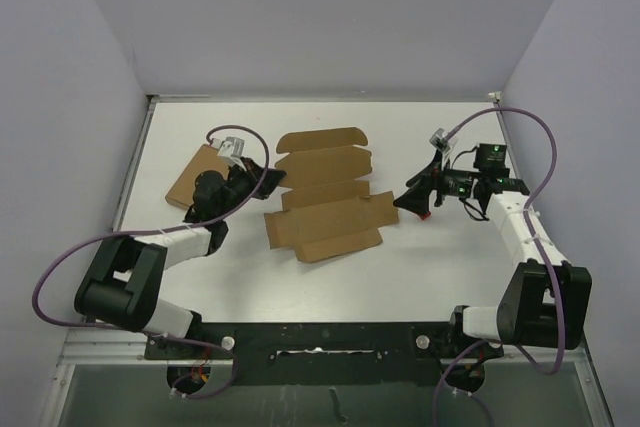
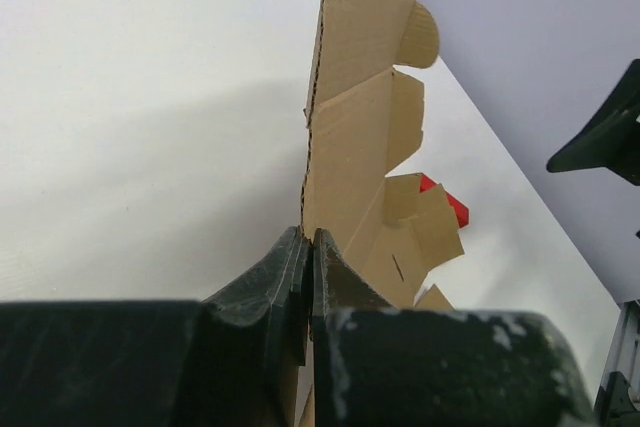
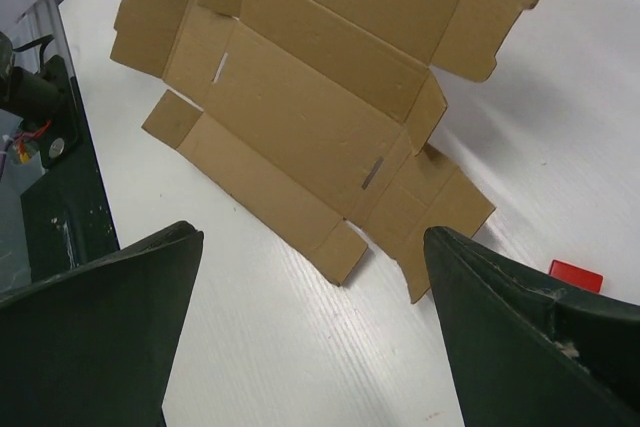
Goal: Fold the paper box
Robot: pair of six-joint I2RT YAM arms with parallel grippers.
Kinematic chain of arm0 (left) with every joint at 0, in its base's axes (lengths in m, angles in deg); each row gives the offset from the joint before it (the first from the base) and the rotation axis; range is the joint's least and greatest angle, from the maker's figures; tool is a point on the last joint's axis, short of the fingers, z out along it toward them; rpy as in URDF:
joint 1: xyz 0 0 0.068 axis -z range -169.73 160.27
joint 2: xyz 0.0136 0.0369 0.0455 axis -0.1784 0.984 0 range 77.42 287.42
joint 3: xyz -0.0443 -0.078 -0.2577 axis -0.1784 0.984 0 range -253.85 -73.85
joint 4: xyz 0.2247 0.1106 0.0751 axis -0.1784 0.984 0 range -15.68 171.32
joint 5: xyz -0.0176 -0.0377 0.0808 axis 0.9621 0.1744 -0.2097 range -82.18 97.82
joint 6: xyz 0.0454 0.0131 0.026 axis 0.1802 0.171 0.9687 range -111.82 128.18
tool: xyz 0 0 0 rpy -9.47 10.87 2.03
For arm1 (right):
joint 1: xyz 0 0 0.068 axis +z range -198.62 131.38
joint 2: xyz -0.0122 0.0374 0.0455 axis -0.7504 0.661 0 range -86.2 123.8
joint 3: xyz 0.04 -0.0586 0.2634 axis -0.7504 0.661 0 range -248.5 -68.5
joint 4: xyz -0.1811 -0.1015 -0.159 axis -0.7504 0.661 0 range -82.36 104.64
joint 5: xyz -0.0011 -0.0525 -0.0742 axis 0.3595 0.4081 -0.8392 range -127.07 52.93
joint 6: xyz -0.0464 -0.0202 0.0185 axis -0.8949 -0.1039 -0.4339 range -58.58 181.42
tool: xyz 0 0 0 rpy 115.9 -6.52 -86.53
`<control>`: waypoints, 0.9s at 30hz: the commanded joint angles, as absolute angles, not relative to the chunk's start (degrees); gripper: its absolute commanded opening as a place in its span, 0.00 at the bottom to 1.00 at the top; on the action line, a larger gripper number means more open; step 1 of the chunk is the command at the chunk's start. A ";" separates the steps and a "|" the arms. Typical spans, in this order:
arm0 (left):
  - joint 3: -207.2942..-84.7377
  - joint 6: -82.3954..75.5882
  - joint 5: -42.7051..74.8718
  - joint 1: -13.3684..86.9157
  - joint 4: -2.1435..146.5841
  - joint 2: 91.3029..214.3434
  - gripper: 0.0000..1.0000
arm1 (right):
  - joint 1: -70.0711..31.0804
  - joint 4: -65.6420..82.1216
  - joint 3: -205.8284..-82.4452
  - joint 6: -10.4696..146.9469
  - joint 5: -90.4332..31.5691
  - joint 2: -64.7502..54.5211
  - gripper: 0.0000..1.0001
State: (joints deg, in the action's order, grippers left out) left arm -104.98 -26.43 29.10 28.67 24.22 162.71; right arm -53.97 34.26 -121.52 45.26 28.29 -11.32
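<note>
Paper box (image 1: 325, 192): flat die-cut sheet in the middle of the table (image 1: 420, 277), flaps spread. Its left edge disappears under the left gripper (image 1: 262, 179). From above, the fingers there are too dark to tell apart.

The left wrist view settles it: both fingers (image 2: 270, 277) are pressed together on the sheet's edge, and the cardboard's near end is cut off behind them. That edge is lifted off the table.

Right gripper (image 1: 420, 199): just beside the sheet's right edge, jaws spread wide, nothing between them.

Small red block (image 3: 575, 275): near that same edge, partly cut by a finger in the right wrist view and mostly hidden from above.

Wider cardboard rectangle (image 1: 190, 175): toward the table's left edge, partly covered by the left arm (image 1: 180, 242).
</note>
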 commanded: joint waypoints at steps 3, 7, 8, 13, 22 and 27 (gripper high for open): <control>-101.11 -25.11 26.73 29.57 17.34 155.16 0.00 | -52.00 28.83 -120.67 45.98 25.81 -9.98 0.98; -99.26 -25.46 26.70 30.13 16.71 153.53 0.00 | -51.13 27.09 -119.27 45.91 19.21 -9.16 0.98; -98.86 -25.69 26.78 30.19 16.21 153.26 0.00 | -50.64 26.70 -118.96 45.79 17.59 -8.70 0.98; -97.75 -25.47 26.71 31.12 15.54 151.61 0.00 | -48.17 26.46 -119.33 45.36 12.42 -4.64 0.98; -94.49 -25.52 25.80 33.05 14.04 149.56 0.00 | -44.65 25.93 -121.15 48.07 4.28 3.42 0.96; -93.89 -25.66 25.72 33.52 14.32 148.13 0.00 | -44.20 25.59 -122.59 50.81 5.41 7.67 0.82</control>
